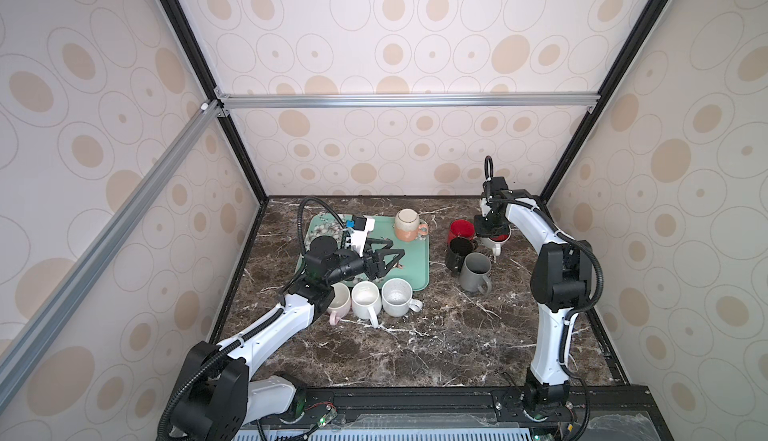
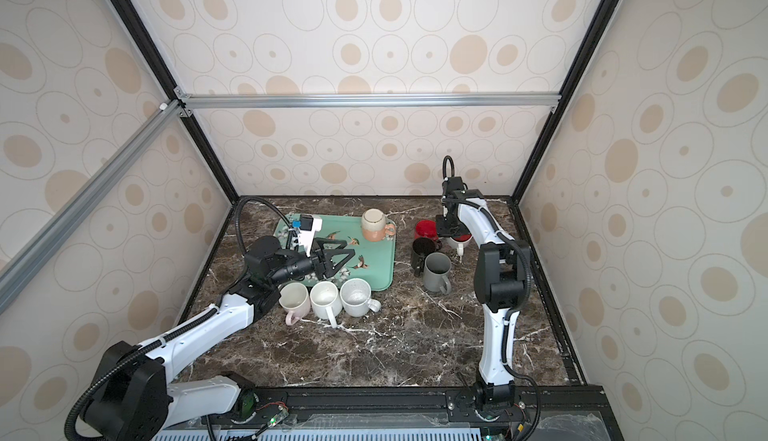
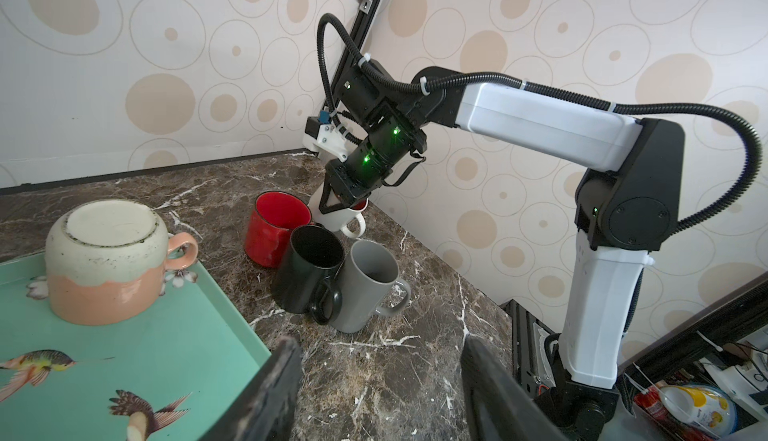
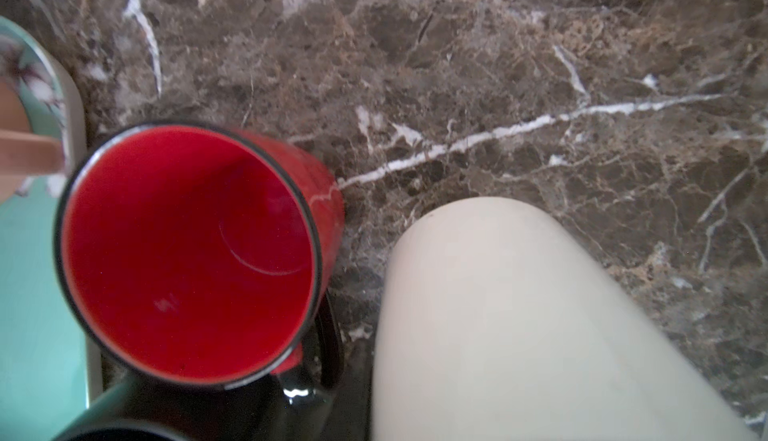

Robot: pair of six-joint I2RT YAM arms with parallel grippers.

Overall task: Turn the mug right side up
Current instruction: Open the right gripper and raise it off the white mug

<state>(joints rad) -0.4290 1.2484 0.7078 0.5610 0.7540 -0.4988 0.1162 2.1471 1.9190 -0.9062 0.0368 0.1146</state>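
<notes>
White mug (image 3: 337, 219): cream-white outside, red inside; at the far right of the marble countertop (image 1: 415, 356), just behind the black mug (image 3: 307, 268) and beside the red mug (image 3: 274, 227); it leans, mouth partly up, handle toward the front in both top views; whether its base touches the stone I cannot tell; its pale wall fills the near part of the right wrist view (image 4: 498, 314)
Right gripper (image 3: 340, 204): pointing down onto the white mug's rim; jaws clenched on the mug's wall, one finger inside, one outside; seen in a top view directly over the mug (image 1: 489, 233)
Left gripper (image 1: 397, 250): above the green tray (image 1: 415, 268); jaws parted, nothing between them; its two dark fingers (image 3: 274, 385) frame the near edge of the left wrist view
Peach-and-cream mug (image 1: 409, 225): upside down at the far right corner of the tray; base up, handle toward the right (image 3: 104, 260)
Red mug: upright, empty (image 4: 187, 252); touching the black mug
Grey mug (image 3: 365, 285): upright; against the black mug, nearest the front of that group
Three pale mugs (image 1: 365, 297): upright in a row on the countertop, just in front of the tray; two handles toward the front, the rightmost mug's toward the right
</notes>
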